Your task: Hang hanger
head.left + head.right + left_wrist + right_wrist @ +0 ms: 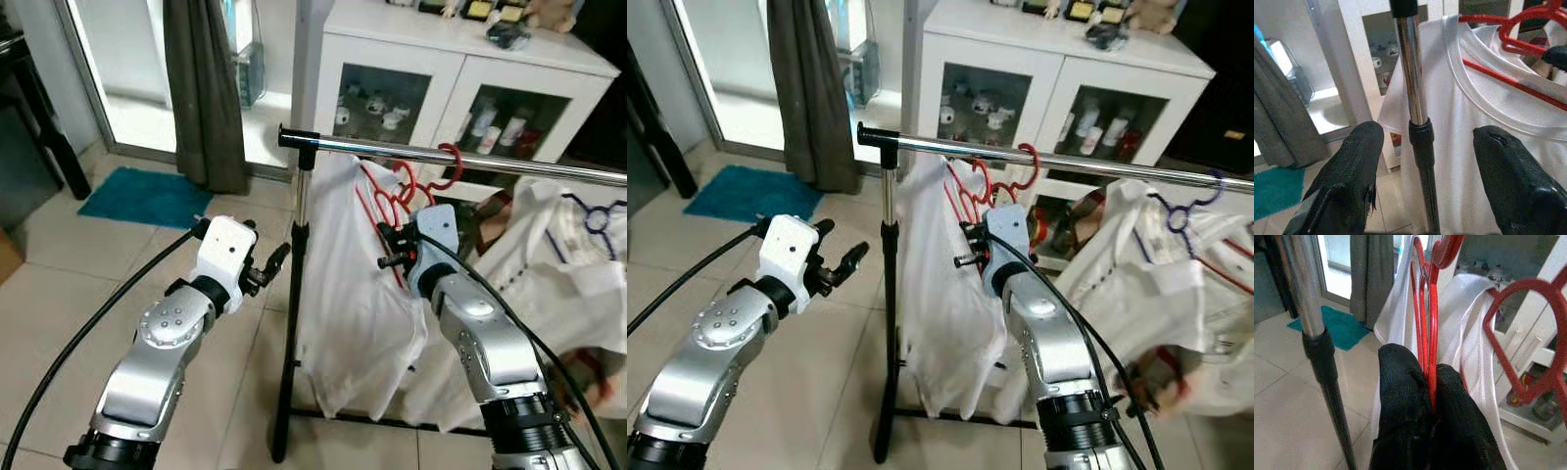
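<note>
A tiled room with a teal mat [145, 195] by a glass door, a dark curtain [204, 88] and a white glass-fronted cabinet [460, 83] at the back; in front of them stands a clothes rack.

Nearest, the left gripper [269, 266] hovers just beside the rack's upright post [298, 255], its fingers [1347, 181] spread wide with the post between them but untouched; the right gripper [392, 247] is pinched tight on the wire of a red hanger [384, 201] carrying a white T-shirt [353, 294], the fingertips [1400, 396] pressed together around the red bars.

Behind that, the chrome rail [460, 157] runs across; a red hook [449, 162] already curls over it, though whether it belongs to the held hanger or to a second red one beside it is hard to tell; further along hangs a white shirt on a blue hanger [596, 217].

The step in hand appears to be seating the hook; doing it well means keeping the hanger upright, lowering until the hook bears fully on the rail, then easing the pinch apart slowly so the shirt's weight does not swing it off; the left gripper should stay clear of the fabric.
</note>
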Motion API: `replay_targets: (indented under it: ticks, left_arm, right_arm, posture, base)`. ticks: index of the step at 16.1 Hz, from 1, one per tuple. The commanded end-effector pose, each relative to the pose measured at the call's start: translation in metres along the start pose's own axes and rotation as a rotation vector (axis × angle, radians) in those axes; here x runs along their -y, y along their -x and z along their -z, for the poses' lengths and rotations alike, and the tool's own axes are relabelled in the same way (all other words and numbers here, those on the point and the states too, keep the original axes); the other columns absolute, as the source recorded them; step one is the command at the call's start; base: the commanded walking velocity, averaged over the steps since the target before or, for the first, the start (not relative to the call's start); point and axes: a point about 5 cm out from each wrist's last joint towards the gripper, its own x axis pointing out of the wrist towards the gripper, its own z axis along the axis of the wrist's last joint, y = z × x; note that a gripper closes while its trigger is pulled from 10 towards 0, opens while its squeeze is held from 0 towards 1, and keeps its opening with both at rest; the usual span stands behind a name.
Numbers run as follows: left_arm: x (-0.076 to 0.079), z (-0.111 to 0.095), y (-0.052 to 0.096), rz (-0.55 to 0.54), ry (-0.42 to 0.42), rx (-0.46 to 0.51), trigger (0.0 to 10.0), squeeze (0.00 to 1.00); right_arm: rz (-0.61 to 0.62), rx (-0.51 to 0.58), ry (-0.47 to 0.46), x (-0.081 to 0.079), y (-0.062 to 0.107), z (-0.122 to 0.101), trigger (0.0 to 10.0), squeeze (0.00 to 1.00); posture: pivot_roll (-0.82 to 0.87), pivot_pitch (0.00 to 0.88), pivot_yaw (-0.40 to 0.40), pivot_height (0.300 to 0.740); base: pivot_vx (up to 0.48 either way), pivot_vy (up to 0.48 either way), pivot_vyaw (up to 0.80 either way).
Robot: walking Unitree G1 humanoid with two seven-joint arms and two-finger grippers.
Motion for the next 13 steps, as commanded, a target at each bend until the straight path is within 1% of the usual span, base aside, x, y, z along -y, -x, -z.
replay_targets:
  ticks: [1,4,7,9,13]
  left_arm:
    - [0.001,-0.003,0.002,0.007,-0.011,0.010,10.0,0.00]
    - [0.001,-0.003,0.002,0.015,-0.017,0.012,10.0,0.00]
    - [0.003,-0.006,0.003,0.069,-0.039,0.016,10.0,0.00]
    - [0.007,-0.009,0.004,0.122,-0.056,0.022,10.0,0.00]
    - [0.011,-0.013,0.007,0.195,-0.075,0.012,10.0,0.00]
  right_arm:
    - [-0.003,0.034,0.008,0.003,-0.001,-0.009,10.0,0.00]
    - [-0.025,0.024,0.028,0.003,-0.007,-0.012,10.0,0.00]
    - [-0.026,0.023,0.038,0.005,-0.016,-0.018,10.0,0.00]
    - [-0.027,0.037,0.034,0.005,-0.025,-0.028,10.0,0.00]
    - [-0.063,0.049,0.053,0.004,-0.041,-0.046,10.0,0.00]
  posture:
    - [-0.04,0.000,-0.087,0.740]
    - [-0.04,0.000,-0.091,0.740]
    - [-0.04,0.000,-0.087,0.740]
    - [-0.04,0.000,-0.087,0.740]
    - [-0.03,0.000,-0.086,0.740]
  base:
    - [0.000,0.000,0.00]
    - [0.000,0.000,0.00]
    - [0.000,0.000,0.00]
    - [0.000,0.000,0.00]
    - [0.000,0.000,0.00]
